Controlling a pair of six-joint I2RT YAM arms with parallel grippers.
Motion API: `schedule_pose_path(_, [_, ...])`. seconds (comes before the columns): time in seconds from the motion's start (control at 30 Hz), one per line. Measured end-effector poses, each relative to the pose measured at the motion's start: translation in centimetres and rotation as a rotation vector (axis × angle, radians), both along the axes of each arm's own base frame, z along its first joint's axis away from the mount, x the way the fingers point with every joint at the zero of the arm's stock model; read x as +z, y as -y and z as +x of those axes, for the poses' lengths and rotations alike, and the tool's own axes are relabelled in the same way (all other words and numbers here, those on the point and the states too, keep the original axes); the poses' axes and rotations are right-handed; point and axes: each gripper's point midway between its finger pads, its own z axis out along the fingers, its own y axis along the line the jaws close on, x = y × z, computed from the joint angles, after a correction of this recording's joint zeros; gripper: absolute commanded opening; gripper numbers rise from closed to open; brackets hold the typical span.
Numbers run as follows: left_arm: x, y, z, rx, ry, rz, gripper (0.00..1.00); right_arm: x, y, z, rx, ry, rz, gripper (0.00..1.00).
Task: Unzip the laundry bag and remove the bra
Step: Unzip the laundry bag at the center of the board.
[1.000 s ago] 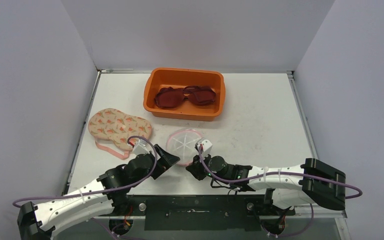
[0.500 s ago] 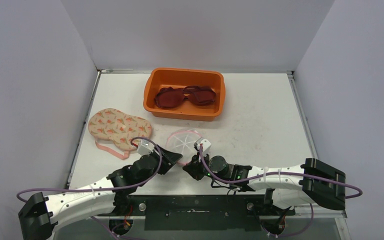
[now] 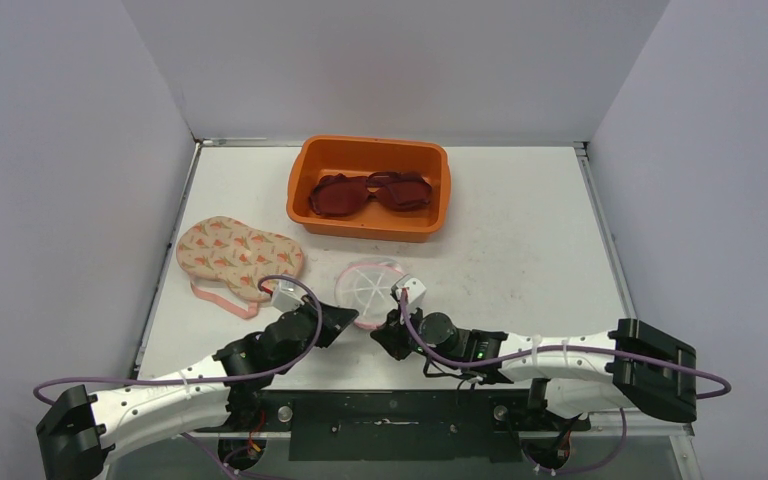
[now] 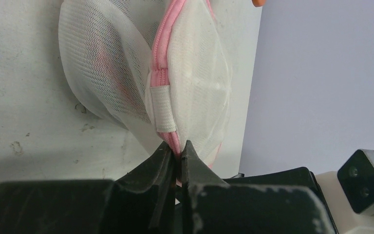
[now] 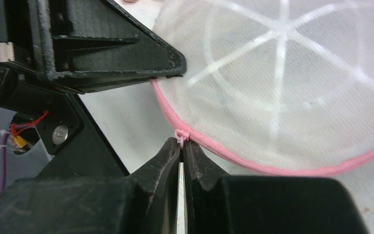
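The laundry bag [image 3: 368, 288] is a round white mesh pouch with a pink zipper, lying on the table in front of both arms. My left gripper [image 3: 346, 318] is at its near left edge. In the left wrist view that gripper [image 4: 179, 148] is shut on the bag's [image 4: 195, 73] pink zipper seam, just below a white fabric tab [image 4: 161, 108]. My right gripper [image 5: 182, 144] is shut on the small pink zipper pull [image 5: 181, 134] at the bag's [image 5: 282, 87] near rim. The bra is on the table to the left of the bag.
An orange bin [image 3: 307, 172] holding a dark red garment [image 3: 375, 192] stands behind the bag. The floral padded bra [image 3: 238, 252] with pink straps lies at the left. White walls enclose the table on three sides.
My left gripper has gone from open to shut, pinching the bag's pink seam. The right gripper has stayed shut on the zipper pull, and the bag has barely shifted.
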Motion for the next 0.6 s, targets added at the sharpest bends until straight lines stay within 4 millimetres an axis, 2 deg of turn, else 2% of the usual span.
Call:
schedule_pose_path(0.33, [0.0, 0.0, 0.1, -0.021, 0.035, 0.040, 0.00, -0.9, 3.3, 1.6, -0.135, 0.031, -0.115, 0.05])
schedule_pose_path(0.5, [0.1, 0.4, 0.3, -0.067, 0.070, 0.069, 0.00, 0.5, 4.3, 1.9, -0.155, 0.066, -0.099, 0.05])
schedule_pose_path(0.6, [0.4, 0.9, 1.6, -0.122, 0.082, 0.100, 0.00, 1.5, 4.8, 1.3, -0.144, 0.087, -0.068, 0.05])
